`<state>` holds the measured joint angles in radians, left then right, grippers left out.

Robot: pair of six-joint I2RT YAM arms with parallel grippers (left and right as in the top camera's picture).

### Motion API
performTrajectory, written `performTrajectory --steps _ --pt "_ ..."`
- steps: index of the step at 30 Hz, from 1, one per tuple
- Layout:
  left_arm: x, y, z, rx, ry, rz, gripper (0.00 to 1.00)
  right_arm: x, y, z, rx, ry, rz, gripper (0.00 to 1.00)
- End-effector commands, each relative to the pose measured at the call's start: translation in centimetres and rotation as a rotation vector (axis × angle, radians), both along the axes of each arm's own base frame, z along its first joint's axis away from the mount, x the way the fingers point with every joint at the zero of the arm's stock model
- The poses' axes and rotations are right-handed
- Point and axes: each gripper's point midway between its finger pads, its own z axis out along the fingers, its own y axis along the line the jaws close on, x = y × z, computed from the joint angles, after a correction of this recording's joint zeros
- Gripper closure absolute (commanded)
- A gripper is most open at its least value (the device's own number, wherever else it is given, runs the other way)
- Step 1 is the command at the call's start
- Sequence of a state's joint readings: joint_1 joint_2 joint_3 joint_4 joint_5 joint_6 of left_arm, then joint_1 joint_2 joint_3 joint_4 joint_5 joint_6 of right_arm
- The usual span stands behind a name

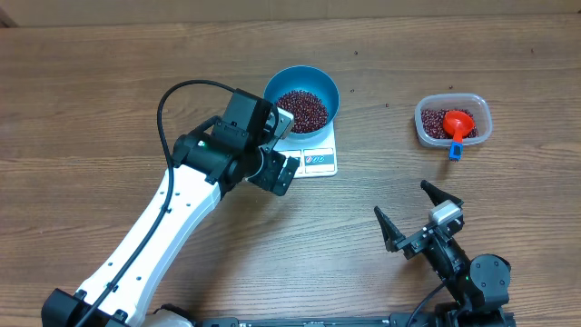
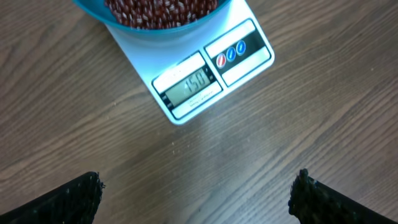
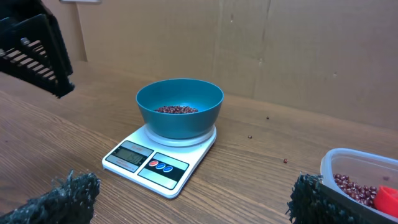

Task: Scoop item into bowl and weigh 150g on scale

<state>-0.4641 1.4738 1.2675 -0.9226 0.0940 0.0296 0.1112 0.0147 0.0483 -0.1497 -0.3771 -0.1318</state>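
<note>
Wood-grain tabletop (image 1: 91, 82), with a brown cardboard wall (image 3: 298, 37) behind its far edge. A clear tub (image 1: 479, 104) with a red scoop (image 1: 458, 124) in it sits toward the right edge. The blue bowl (image 1: 277, 86) of beans (image 1: 301, 109) is on the white scale (image 1: 320, 160), mid-table toward the far edge, and the display reads 150. My left gripper (image 2: 198, 186) hovers over the table just beside the scale, jaws spread wide, gripping nothing. The right gripper (image 1: 408, 207) is the same, by the near edge.

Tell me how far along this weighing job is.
Done: beans sit in the blue bowl on the scale, whose display reads 150; the red scoop lies in the tub. In hand: nothing; left gripper and right gripper stand open, empty. Left: apparently nothing.
</note>
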Motion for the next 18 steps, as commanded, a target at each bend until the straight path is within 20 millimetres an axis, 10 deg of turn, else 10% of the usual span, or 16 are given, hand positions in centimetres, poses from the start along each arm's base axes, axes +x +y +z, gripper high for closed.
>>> performTrajectory --steps 1,10,18 --pt "-0.6 0.4 2.0 0.006 -0.058 -0.007 0.00 0.0 -0.2 0.2 0.005 -0.013 -0.011 0.00" --pt "-6.2 2.6 10.6 -0.172 -0.348 -0.007 0.00 0.1 -0.2 0.2 0.005 -0.013 -0.011 0.00" --pt "-8.6 7.7 8.0 -0.441 -0.525 0.296 0.00 0.0 -0.2 0.2 0.005 -0.013 -0.011 0.00"
